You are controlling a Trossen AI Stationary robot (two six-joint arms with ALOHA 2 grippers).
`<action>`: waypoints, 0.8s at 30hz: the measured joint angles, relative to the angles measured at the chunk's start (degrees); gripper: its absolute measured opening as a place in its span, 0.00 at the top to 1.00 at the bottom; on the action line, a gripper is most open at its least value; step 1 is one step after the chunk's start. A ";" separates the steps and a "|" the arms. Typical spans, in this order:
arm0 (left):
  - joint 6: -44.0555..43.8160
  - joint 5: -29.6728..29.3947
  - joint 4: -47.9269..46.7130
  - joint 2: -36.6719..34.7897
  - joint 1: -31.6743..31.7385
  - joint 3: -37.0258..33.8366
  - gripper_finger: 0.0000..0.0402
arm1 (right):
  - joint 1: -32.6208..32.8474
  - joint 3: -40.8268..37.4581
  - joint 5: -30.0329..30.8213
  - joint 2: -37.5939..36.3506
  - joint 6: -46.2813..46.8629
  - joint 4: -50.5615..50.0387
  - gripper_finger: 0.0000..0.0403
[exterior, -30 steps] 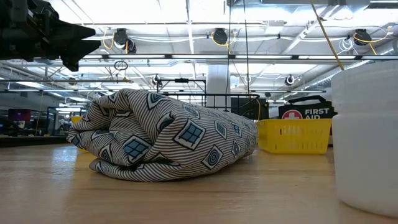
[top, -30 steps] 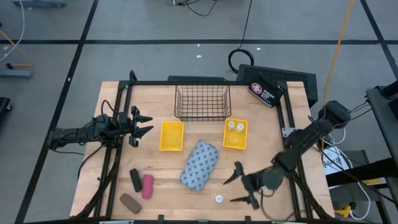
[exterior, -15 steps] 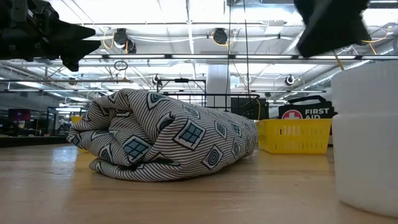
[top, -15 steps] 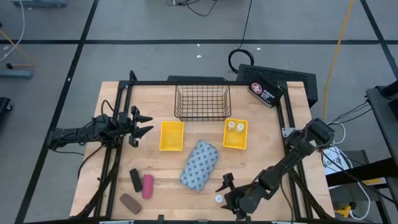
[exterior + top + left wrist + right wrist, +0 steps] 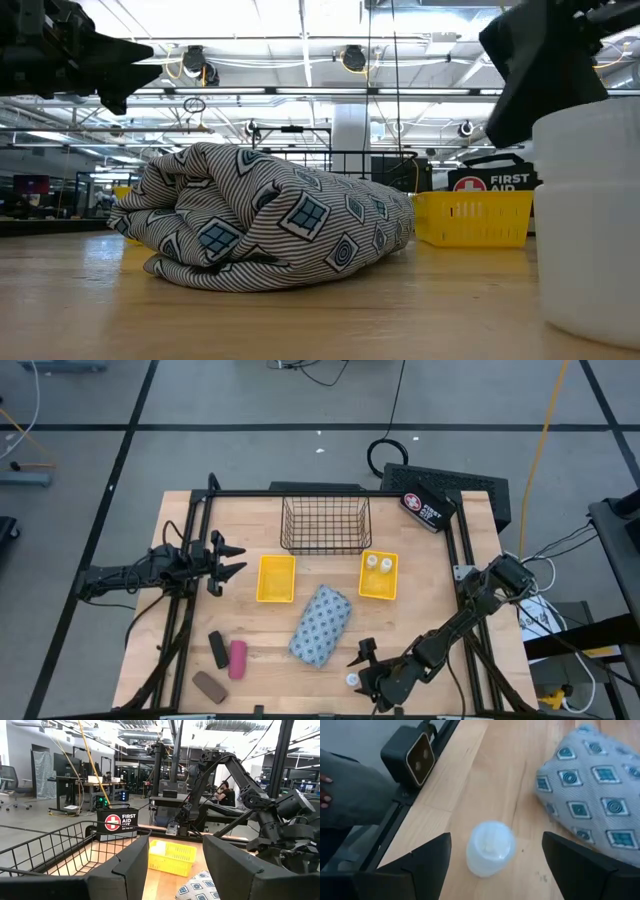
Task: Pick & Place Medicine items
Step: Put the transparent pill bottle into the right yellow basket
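One white bottle (image 5: 352, 680) stands upright on the wood near the table's near edge; it fills the right side of the low view (image 5: 590, 220). My right gripper (image 5: 362, 668) hangs open just above it, one finger on each side of the bottle (image 5: 490, 848), touching nothing. Two more white bottles (image 5: 378, 564) stand in the right yellow tray. The blue-grey patterned pouch (image 5: 320, 624) lies mid-table. The black (image 5: 218, 649), pink (image 5: 238, 658) and brown (image 5: 209, 685) pieces lie near the left front corner. My left gripper (image 5: 228, 558) waits open at the table's left.
The dark wire basket (image 5: 325, 525) sits at the far side, with an empty yellow tray (image 5: 276, 578) in front of it. A first aid kit (image 5: 428, 508) lies at the far right corner. In the right wrist view, a person's grey sleeve and hand (image 5: 340, 795) show beyond the near edge.
My right gripper has swung toward the table's left and come down over the lone white bottle, staying open. The bottle, the pouch and the left arm have kept still.
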 joint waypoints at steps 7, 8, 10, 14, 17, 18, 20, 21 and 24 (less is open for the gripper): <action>0.00 0.00 0.00 0.00 -0.01 0.00 0.51 | -0.01 -0.65 -1.65 1.26 0.42 -0.08 0.30; 0.00 0.00 0.00 0.00 0.02 0.00 0.51 | -0.01 -0.65 -2.34 1.29 0.41 0.19 0.31; 0.00 0.01 -0.02 -0.01 0.02 0.00 0.51 | 0.02 -0.65 -3.05 1.29 0.34 1.20 0.32; 0.00 0.02 0.01 -0.01 -0.01 -0.02 0.51 | 0.01 -0.65 -3.08 1.29 -0.39 3.06 0.36; 0.00 0.00 -0.02 0.02 0.02 0.00 0.51 | -0.01 -0.65 -3.07 1.29 -0.27 2.60 0.38; 0.00 0.00 0.01 0.01 -0.01 -0.02 0.51 | -0.01 -0.65 -3.05 1.29 -0.02 2.33 0.39; 0.00 0.00 0.00 0.00 -0.01 -0.01 0.51 | 0.01 -0.65 -2.99 1.29 0.07 2.03 0.40; 0.00 0.01 0.01 -0.01 -0.01 -0.01 0.51 | 0.01 -0.65 -2.99 1.29 0.07 2.03 0.41; 0.00 0.01 0.00 0.00 0.00 -0.02 0.51 | 0.01 -0.65 -2.95 1.29 0.07 2.07 0.44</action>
